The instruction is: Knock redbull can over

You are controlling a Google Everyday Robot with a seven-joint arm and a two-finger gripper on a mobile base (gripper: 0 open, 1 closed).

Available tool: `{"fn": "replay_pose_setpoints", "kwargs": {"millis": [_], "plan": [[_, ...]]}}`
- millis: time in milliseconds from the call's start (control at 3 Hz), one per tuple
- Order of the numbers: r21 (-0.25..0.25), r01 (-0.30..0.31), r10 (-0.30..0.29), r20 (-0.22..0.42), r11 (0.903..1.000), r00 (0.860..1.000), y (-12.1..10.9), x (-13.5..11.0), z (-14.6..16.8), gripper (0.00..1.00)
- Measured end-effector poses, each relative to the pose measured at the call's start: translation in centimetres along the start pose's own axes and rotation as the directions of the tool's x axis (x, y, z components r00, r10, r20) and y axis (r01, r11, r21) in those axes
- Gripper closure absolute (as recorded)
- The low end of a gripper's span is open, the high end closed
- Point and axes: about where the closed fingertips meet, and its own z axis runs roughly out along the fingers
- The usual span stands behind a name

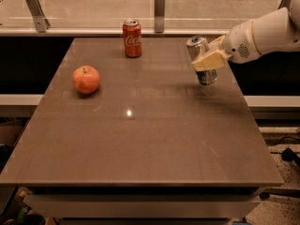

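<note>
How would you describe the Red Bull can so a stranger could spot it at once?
Start at the brown table, then go to its far right edge, where the white arm brings the gripper in. The redbull can is the slim silver can right at the gripper, narrower than the red Coca-Cola can at the far middle and unlike the round apple on the left.

The only lettering that can be read is the white Coca-Cola script on the side of the red can [132, 38], which stands upright near the far edge of the counter [140, 144]. On the redbull can [206, 76], by the counter's right edge, any printing is too small to make out. The tool [206, 60] sits across that can's middle, covering part of its side, and its pale casing carries no legible mark.
</note>
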Motion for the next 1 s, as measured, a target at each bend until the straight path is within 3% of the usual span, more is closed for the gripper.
{"fn": "replay_pose_setpoints", "kwargs": {"millis": [333, 667, 1000], "plan": [[0.041, 0.017, -0.012, -0.111, 0.9990, 0.994, -0.8, 0.0, -0.1, 1.00], [0.069, 0.039, -0.023, -0.217, 0.9969, 0.976, -1.7, 0.2, 0.1, 1.00], [0.084, 0.058, -0.028, -0.320, 0.9947, 0.947, -2.4, 0.7, 0.4, 1.00]]}}
